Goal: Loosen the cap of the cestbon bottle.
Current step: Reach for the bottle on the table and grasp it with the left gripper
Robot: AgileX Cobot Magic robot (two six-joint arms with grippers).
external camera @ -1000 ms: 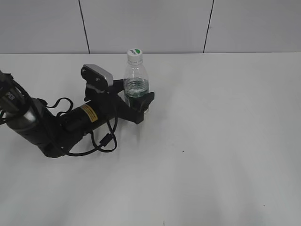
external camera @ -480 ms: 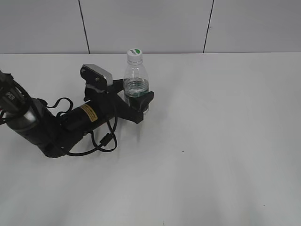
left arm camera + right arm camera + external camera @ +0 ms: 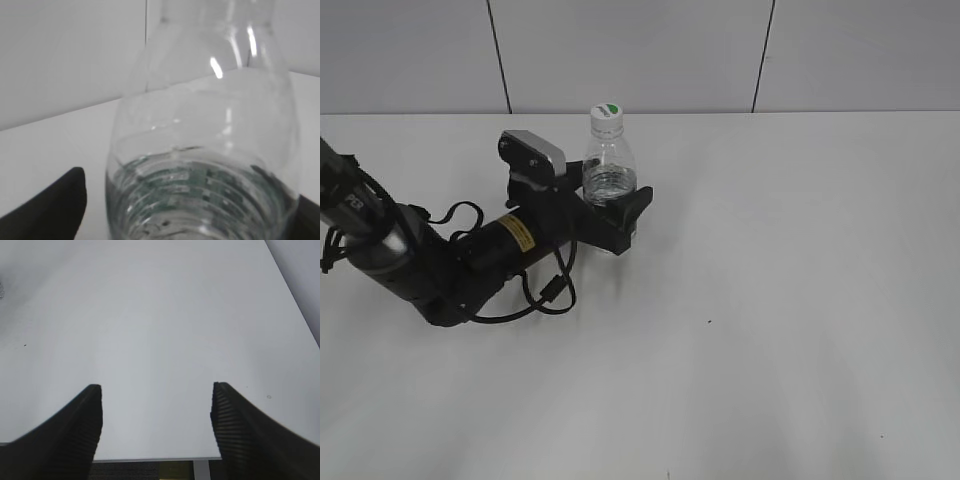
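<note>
The cestbon bottle [image 3: 610, 178] stands upright on the white table, clear with water low down. Its white cap [image 3: 607, 115] with a green mark is on top. My left gripper [image 3: 613, 214] reaches in from the left and sits around the bottle's lower body. In the left wrist view the bottle [image 3: 200, 165] fills the frame between the jaws [image 3: 180, 217]. The left finger stands apart from the bottle wall, so the jaws are open. The cap is out of that view. My right gripper [image 3: 157, 410] is open and empty, and does not show in the exterior view.
The left arm with its black cable [image 3: 545, 295] lies across the table's left side. The white table [image 3: 780, 300] meets a grey panelled wall [image 3: 640, 50] behind the bottle. The right wrist view shows bare table [image 3: 160, 315] and its near edge [image 3: 150, 459].
The left arm has shifted a little to the right and its wrist has lifted. The jaws are still wide open around the bottle. The bottle has stayed in place.
</note>
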